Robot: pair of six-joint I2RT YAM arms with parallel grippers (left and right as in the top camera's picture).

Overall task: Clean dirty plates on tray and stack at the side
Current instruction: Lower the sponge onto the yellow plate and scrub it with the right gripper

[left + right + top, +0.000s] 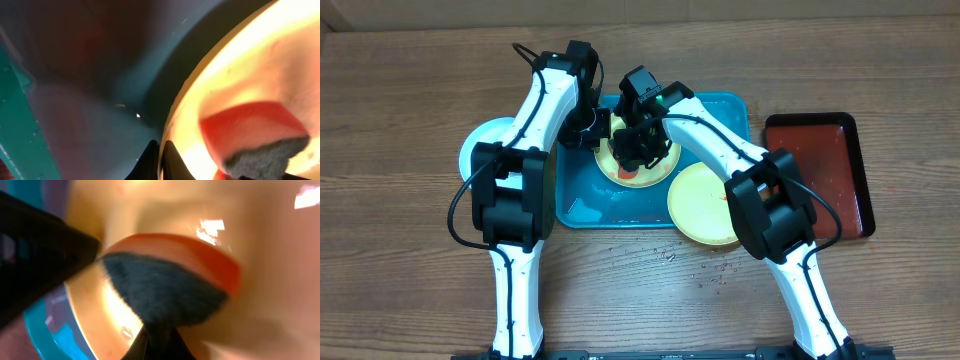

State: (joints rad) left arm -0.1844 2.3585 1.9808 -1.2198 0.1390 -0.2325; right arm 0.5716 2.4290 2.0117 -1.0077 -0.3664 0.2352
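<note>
Right claw: your right claw point(157, 342) is clamped on the sponge point(165, 285), its tips pinching the dark scouring face from above.
Left claw: your left claw point(161, 157) sits at the rim of the yellow-green plate point(240, 60). One tip is on each side of the edge and they look closed on it.
Sponge: red with a grey scouring side, it lies on that plate's face, inside the rim and close to your left claw's tips.
Held plate: it is inside the teal tray point(720, 105), towards the middle and far side. From overhead both wrists crowd over it, so little of its edge shows.
Second yellow-green plate point(705, 205): it lies over the tray's near right corner, partly on the rim and partly over the table point(410, 250). Your right forearm crosses its right edge.
Blue-white plate point(480, 145): it is on the table just outside the tray's left edge, half hidden under your left arm.
Tray floor: the near left part is bare and wet-looking.
Dark red tray point(820, 170): it lies on the table to the right, apart from the teal tray by a strip of wood.
Open room: you have wide bare wood along the far edge and at both near corners.
Crumbs point(712, 272): small specks dot the table in front of the second plate.
</note>
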